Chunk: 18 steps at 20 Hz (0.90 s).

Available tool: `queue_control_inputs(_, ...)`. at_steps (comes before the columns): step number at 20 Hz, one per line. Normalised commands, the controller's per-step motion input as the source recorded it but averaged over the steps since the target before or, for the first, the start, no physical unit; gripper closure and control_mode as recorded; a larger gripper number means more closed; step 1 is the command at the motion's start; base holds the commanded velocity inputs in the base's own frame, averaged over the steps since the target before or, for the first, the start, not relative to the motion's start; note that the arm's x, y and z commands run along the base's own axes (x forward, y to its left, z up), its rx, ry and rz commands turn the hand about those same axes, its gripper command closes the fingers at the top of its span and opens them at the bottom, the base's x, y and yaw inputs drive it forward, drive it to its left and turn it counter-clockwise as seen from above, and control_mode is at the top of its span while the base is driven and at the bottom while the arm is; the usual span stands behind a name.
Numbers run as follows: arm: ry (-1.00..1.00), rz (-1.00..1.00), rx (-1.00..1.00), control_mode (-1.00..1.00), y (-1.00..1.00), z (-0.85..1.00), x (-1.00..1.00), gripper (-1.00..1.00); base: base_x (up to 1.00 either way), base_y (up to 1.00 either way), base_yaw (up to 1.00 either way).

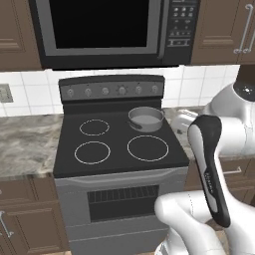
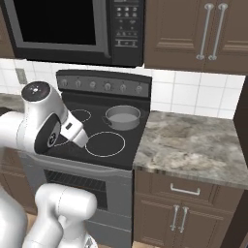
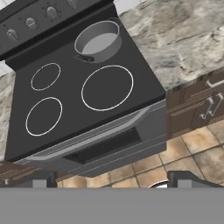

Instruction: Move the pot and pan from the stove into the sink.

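Now I see the pot (image 1: pixel 146 119) on the stove (image 1: pixel 114 154), on its back right ring. My hand (image 3: pixel 111 181) is released, high above the front edge, holding nothing. Risk, I think: from so far, I may arrive off-centre and knock the rim.

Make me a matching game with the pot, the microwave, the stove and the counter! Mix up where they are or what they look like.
Things:
1. pot
2. microwave
3. stove
4. counter

Clues:
A. speckled grey stone
B. hangs above the stove
C. sits on the back right burner
D. black top with white rings

Pairs: 1-C, 2-B, 3-D, 4-A
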Motion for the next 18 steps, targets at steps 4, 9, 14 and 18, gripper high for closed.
queue_control_inputs(4, -0.01, 0.0, 0.07, -1.0, -0.34, 0.0, 0.08, -1.0, 0.0, 0.0, 0.0)
queue_control_inputs(9, -0.03, 0.0, 0.1, -1.0, -0.4, -0.01, 0.18, -1.0, 0.0, 0.0, 0.0)
queue_control_inputs(14, 0.0, -0.01, 0.01, -1.0, -0.15, -0.14, 0.45, -1.0, 0.0, 0.0, 0.0)
queue_control_inputs(18, 0.0, 0.0, 0.0, -1.0, -0.06, -0.08, 0.5, -1.0, 0.0, 0.0, 0.0)
